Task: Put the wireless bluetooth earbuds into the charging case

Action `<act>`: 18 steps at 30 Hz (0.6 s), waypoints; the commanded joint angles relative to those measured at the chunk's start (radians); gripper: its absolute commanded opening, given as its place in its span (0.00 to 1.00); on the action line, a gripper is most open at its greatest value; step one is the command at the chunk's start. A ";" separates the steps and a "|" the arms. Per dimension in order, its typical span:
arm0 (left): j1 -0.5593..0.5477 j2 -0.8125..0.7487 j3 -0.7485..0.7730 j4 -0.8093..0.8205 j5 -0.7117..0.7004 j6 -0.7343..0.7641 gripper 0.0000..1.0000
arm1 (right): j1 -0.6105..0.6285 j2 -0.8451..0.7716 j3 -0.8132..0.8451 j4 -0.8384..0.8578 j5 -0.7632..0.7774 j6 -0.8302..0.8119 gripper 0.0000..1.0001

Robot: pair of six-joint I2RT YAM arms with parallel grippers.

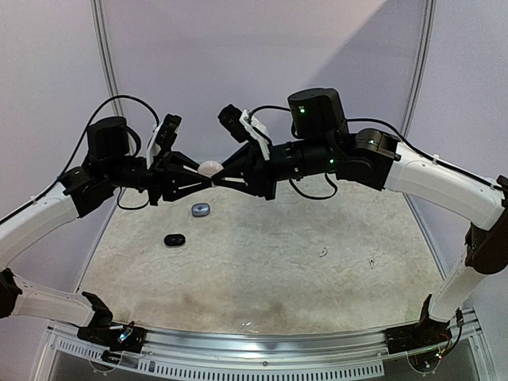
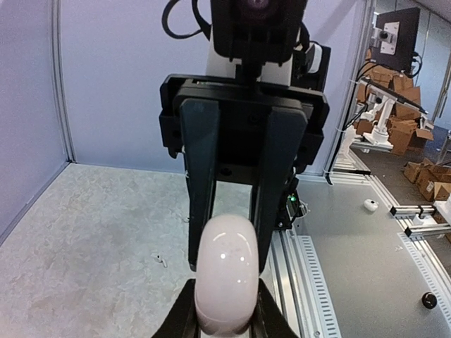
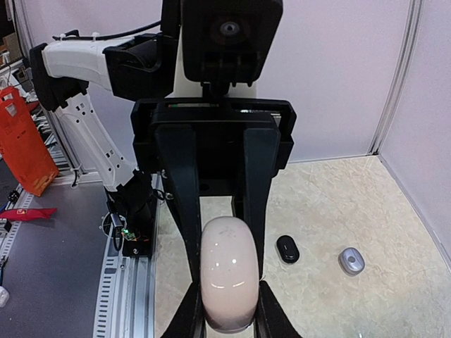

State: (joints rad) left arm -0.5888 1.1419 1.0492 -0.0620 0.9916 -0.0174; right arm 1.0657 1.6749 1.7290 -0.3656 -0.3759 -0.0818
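Note:
A pinkish-white charging case (image 1: 209, 167) hangs in mid-air over the back of the table, closed, and pinched from both sides. My left gripper (image 1: 202, 178) is shut on it from the left and my right gripper (image 1: 223, 180) from the right. In the left wrist view the case (image 2: 227, 271) sits between my left gripper (image 2: 225, 296), with the right arm's fingers (image 2: 200, 176) flanking its far end. The right wrist view mirrors this: case (image 3: 229, 278), right gripper (image 3: 227, 299). Tiny white earbuds (image 1: 324, 252) (image 1: 371, 262) lie loose on the table to the right; one earbud (image 2: 161, 260) shows below.
A black case (image 1: 175, 239) (image 3: 287, 248) and a grey case (image 1: 200, 209) (image 3: 351, 261) lie on the beige table (image 1: 262, 278) under the left arm. Purple walls enclose the back and sides. A metal rail (image 1: 254, 349) runs along the near edge.

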 commanded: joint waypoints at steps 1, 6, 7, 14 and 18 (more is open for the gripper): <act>-0.008 0.012 -0.002 0.043 0.014 -0.036 0.23 | -0.001 -0.002 0.015 0.022 0.003 -0.005 0.00; -0.006 0.009 -0.007 0.009 0.008 -0.031 0.28 | -0.002 -0.021 0.010 0.047 0.030 -0.014 0.00; -0.007 0.007 -0.008 0.007 0.005 -0.032 0.28 | -0.002 -0.027 0.009 0.053 0.032 -0.018 0.00; -0.007 0.006 -0.014 0.003 0.003 -0.037 0.34 | -0.002 -0.054 -0.006 0.079 0.039 -0.017 0.00; -0.006 0.006 -0.018 0.020 0.005 -0.047 0.33 | -0.002 -0.061 -0.014 0.082 0.047 -0.016 0.00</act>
State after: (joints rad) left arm -0.5900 1.1458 1.0485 -0.0502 0.9878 -0.0521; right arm 1.0645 1.6527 1.7275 -0.3115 -0.3489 -0.0929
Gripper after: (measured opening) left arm 0.349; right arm 0.188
